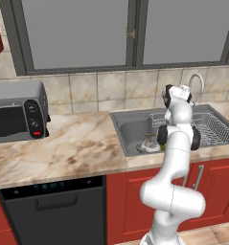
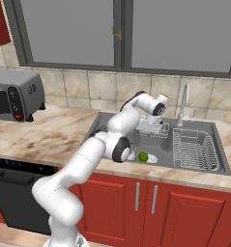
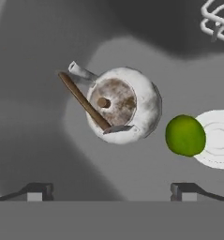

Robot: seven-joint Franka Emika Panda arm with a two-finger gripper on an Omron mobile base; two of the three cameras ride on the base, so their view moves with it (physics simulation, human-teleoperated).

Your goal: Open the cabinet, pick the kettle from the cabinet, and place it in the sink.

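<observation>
Gripper (image 3: 111,190): in the hand view I see my two finger tips at 6 o'clock, spread as wide as they go, with nothing between them. I hold nothing.

Kettle (image 3: 120,108): it sits on the sink floor directly below the hand, clear of the finger tips. I read the placing as done, the kettle already let go in the basin.

Kettle build: a squat metal body with a domed lid. I judge it rigid, fairly light if empty, smooth and rounded, so it would slip in a squeeze on the belly.

Handle (image 3: 84,101): the dark brown arch runs from about 10 o'clock down to 5 o'clock across the lid. If I had to lift again, I would close across this bar at its middle, jaws square to it.

Spout (image 3: 80,71): short, pointing to 11 o'clock; too stubby to take hold of.

Lime (image 3: 185,135): at 3 o'clock of the kettle, just beside it, overlapping the white drain (image 3: 219,139).

Sink (image 2: 209,126): the dish rack (image 2: 194,149) fills its right part; the faucet (image 2: 184,100) stands at the back rim.

Toaster oven (image 1: 17,115): far off at 9 o'clock on the counter (image 1: 73,148).
</observation>
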